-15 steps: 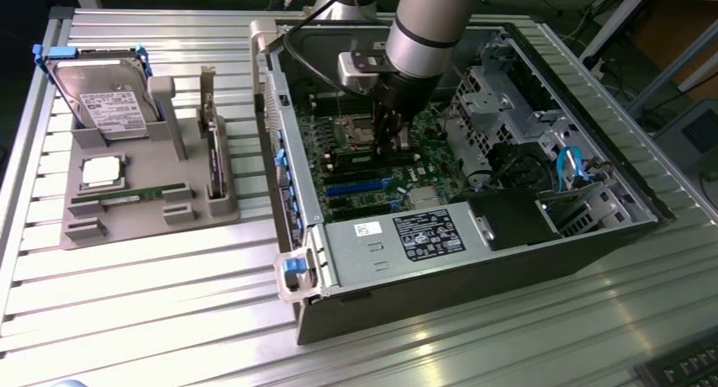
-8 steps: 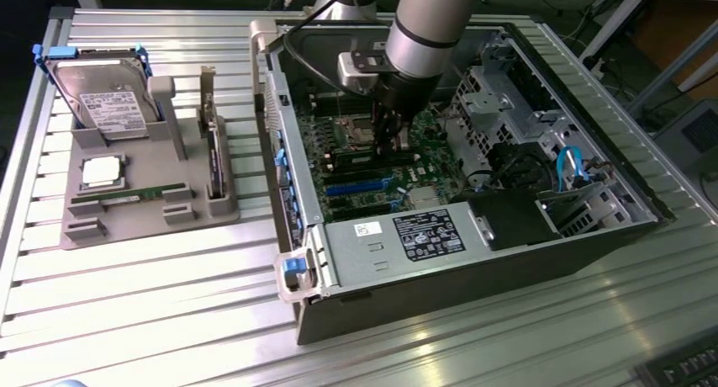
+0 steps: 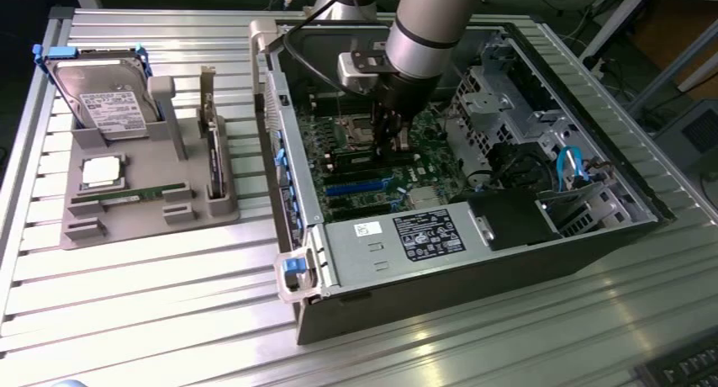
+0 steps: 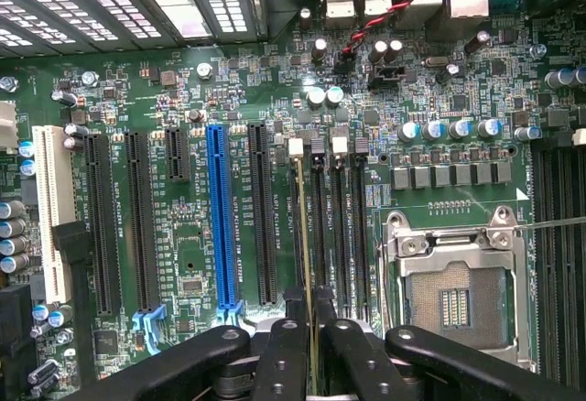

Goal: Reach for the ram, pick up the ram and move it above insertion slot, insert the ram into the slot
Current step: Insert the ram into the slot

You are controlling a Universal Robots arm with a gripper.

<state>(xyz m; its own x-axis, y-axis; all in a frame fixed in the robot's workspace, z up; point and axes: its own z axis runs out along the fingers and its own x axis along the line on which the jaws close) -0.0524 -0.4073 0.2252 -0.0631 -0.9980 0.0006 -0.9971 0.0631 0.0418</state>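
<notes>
In the wrist view the ram (image 4: 305, 236) shows edge-on as a thin pale line running from between my fingers (image 4: 279, 360) toward the board. My gripper (image 4: 311, 332) is shut on the ram. The stick stands upright directly over the slot (image 4: 298, 190), the outermost of the parallel black memory sockets, on the side toward the blue socket. Its far end reaches the slot's pale end latch (image 4: 296, 146). Whether it is seated I cannot tell. In the exterior view my gripper (image 3: 389, 141) reaches down inside the open computer case, just above the motherboard.
A blue expansion socket (image 4: 218, 227) and black ones lie beside the memory sockets; the silver processor socket (image 4: 455, 291) is on their other side. Case walls (image 3: 272, 109) and the power supply (image 3: 415, 234) hem the arm in. A grey tray (image 3: 146, 214) holds a hard drive (image 3: 107, 97).
</notes>
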